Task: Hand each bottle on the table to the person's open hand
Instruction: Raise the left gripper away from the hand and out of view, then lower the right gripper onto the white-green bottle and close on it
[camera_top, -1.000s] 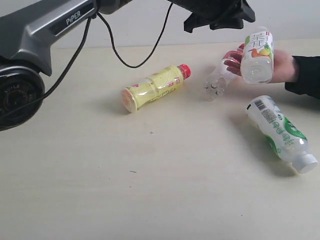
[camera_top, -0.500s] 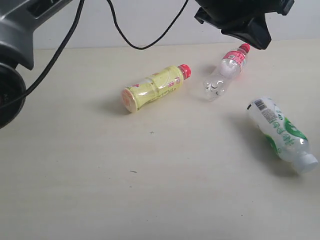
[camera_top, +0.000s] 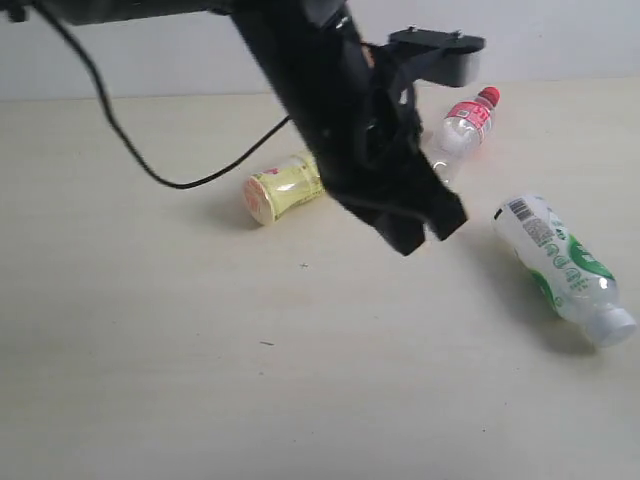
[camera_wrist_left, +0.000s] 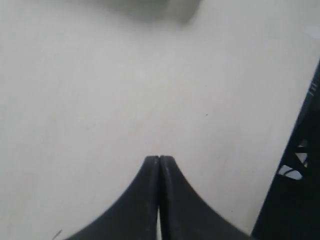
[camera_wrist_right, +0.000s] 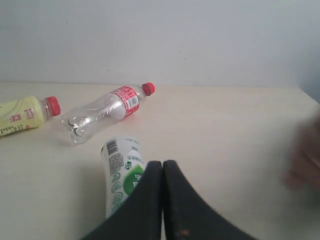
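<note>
The left arm slants across the middle of the exterior view, and the left gripper (camera_top: 428, 228) hangs shut over the table (camera_top: 200, 380); its fingertips (camera_wrist_left: 159, 160) are pressed together with nothing between them. The arm hides the cap end of the yellow bottle (camera_top: 278, 190), which shows in part as yellow bottle (camera_wrist_right: 22, 116) in the right wrist view. The clear bottle with red cap (camera_top: 465, 124) lies behind the arm. The green-white bottle (camera_top: 560, 265) lies at the right, just ahead of the shut right gripper (camera_wrist_right: 162, 164). The white fruit-label bottle is out of view. A blurred skin-toned shape (camera_wrist_right: 305, 160) shows near one edge.
A black cable (camera_top: 130, 150) trails from the arm over the back left of the table. A pale wall (camera_wrist_right: 160, 40) rises behind the table. A black frame piece (camera_wrist_left: 300, 175) stands at the edge of the left wrist view.
The left arm has swung down from the top of the exterior view across the middle, covering the cap end of the yellow bottle. The hand holding the white fruit-label bottle has left that view.
</note>
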